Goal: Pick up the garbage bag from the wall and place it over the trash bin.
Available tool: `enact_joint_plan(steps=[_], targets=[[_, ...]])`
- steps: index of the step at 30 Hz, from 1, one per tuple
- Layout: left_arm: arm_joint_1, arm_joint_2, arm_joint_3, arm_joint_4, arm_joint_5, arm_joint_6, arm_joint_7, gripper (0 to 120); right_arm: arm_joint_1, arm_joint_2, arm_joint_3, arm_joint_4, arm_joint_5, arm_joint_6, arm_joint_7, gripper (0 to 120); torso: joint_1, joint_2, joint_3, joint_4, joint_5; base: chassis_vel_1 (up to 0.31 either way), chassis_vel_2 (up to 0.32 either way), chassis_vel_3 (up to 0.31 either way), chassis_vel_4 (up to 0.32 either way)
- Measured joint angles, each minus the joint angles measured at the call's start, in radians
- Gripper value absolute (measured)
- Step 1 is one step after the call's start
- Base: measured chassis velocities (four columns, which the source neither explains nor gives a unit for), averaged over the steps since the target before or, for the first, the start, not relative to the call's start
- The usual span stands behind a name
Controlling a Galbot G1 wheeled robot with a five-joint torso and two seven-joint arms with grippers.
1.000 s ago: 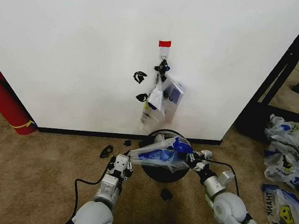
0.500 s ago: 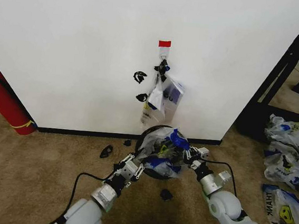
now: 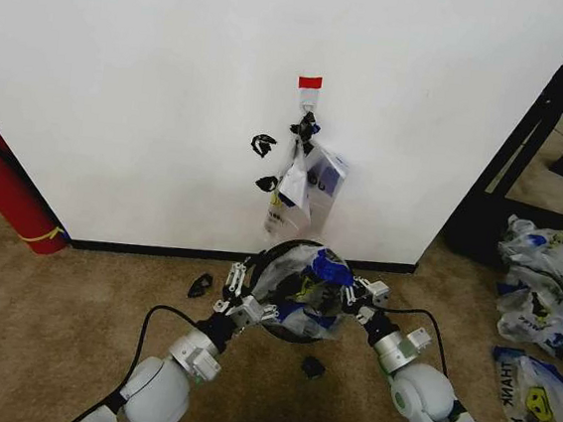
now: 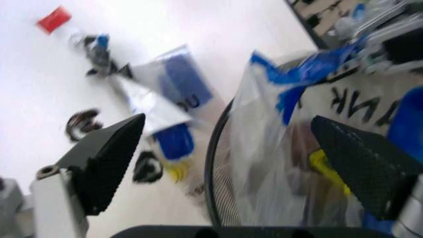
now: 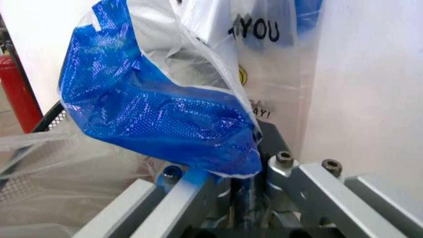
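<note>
The garbage bag, clear plastic with blue handles, lies crumpled over the mouth of the round black trash bin, which stands on the carpet at the foot of the white wall. My right gripper is at the bin's right side, shut on a blue handle of the bag; in the right wrist view the right gripper pinches it beside the bin's mesh. My left gripper is at the bin's left rim. In its wrist view the left gripper stands wide open, with the bin's rim and the bag between its black fingers.
A bunch of other bags hangs from a hook under the red tape strip. A red fire extinguisher leans at the far left. Small black pieces lie on the carpet. Printed bags are piled on the right by a black frame.
The bag, stretched flat between both grippers a second ago, has sunk onto the bin's mouth. My left arm has pushed forward to the bin's left rim; the right gripper moved slightly.
</note>
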Motion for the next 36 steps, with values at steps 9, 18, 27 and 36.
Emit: enact_joint_plan(steps=[9, 18, 27, 36], targets=[[-0.057, 0.001, 0.045, 0.036, 0.028, 0.014, 0.045, 100, 0.004, 0.013, -0.022, 0.007, -0.002, 0.0, -0.002, 1, 0.0, 0.0, 0.0, 0.0, 0.0, 0.0, 0.0, 0.0, 0.0], [-0.098, -0.042, 0.096, 0.108, 0.075, 0.097, -0.063, 78, -0.013, 0.023, -0.029, 0.017, 0.0, 0.0, -0.004, 1, 0.0, 0.0, 0.0, 0.0, 0.0, 0.0, 0.0, 0.0, 0.0], [-0.116, -0.072, 0.113, 0.113, 0.079, 0.114, -0.087, 43, -0.018, 0.036, -0.034, 0.012, 0.007, -0.001, -0.003, 1, 0.0, 0.0, 0.0, -0.0001, 0.0, 0.0, 0.0, 0.0, 0.0], [-0.1, -0.073, 0.117, 0.085, 0.053, 0.092, -0.094, 14, -0.014, 0.036, -0.034, 0.004, 0.03, -0.012, 0.005, 1, 0.0, 0.0, 0.0, 0.0, 0.0001, 0.0, 0.0, 0.0, 0.0]])
